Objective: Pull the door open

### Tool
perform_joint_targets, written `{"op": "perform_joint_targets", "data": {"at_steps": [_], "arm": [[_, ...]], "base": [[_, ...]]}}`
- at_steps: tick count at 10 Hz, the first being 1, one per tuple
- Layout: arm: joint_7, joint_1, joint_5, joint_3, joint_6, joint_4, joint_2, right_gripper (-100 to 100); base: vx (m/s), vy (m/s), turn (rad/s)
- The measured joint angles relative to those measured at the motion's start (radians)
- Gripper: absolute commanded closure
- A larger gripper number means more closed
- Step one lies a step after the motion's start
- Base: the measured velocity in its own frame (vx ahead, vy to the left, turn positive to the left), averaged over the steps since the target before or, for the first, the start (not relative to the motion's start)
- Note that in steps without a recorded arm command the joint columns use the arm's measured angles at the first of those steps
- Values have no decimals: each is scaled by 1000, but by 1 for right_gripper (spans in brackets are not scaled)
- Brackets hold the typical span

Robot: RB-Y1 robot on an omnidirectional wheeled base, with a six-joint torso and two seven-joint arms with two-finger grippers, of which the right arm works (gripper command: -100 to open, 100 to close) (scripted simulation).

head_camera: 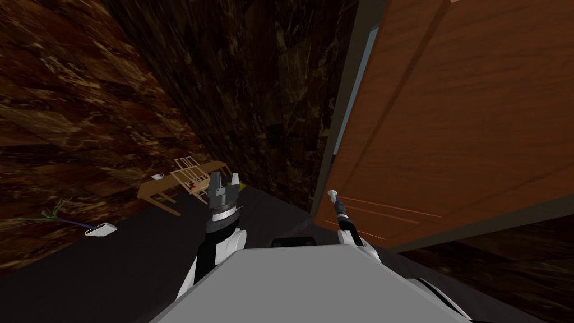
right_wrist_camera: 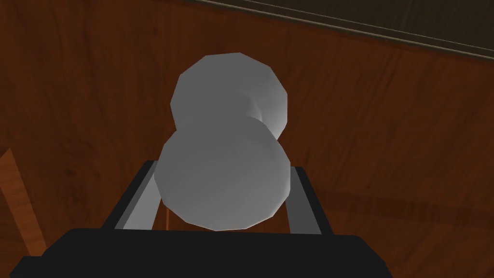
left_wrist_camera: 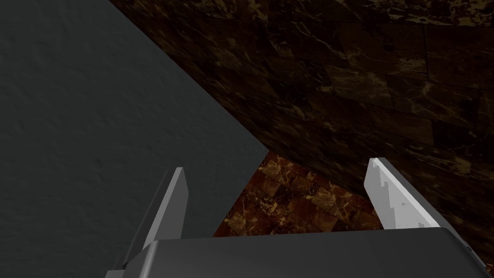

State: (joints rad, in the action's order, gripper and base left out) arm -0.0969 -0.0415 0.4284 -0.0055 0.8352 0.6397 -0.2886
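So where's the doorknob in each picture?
Head view: grey doorknob, just right of centre, low down, on the wooden door, at the right gripper's tip.
Left wrist view: faces dark ceiling and marbled wall instead.
Right wrist view: doorknob between the right gripper's fingers, against the door.
Shared landmark: the wooden door.

Head camera is looking steeply down, rolled, toward the reddish-brown wooden door (head_camera: 459,123). Right wrist camera is sitting very close to its pale grey round knob (right_wrist_camera: 224,188), shared with head view. Left wrist camera is facing dark grey ceiling (left_wrist_camera: 87,120) and dark brown marbled wall (left_wrist_camera: 362,72), the latter likewise shared.
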Motion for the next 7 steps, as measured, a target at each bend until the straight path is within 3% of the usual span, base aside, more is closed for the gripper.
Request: {"op": "perform_joint_targets", "data": {"at_steps": [7], "arm": [[167, -4, 12, -3, 1, -9, -1, 100]], "base": [[-32, -11, 37]]}}
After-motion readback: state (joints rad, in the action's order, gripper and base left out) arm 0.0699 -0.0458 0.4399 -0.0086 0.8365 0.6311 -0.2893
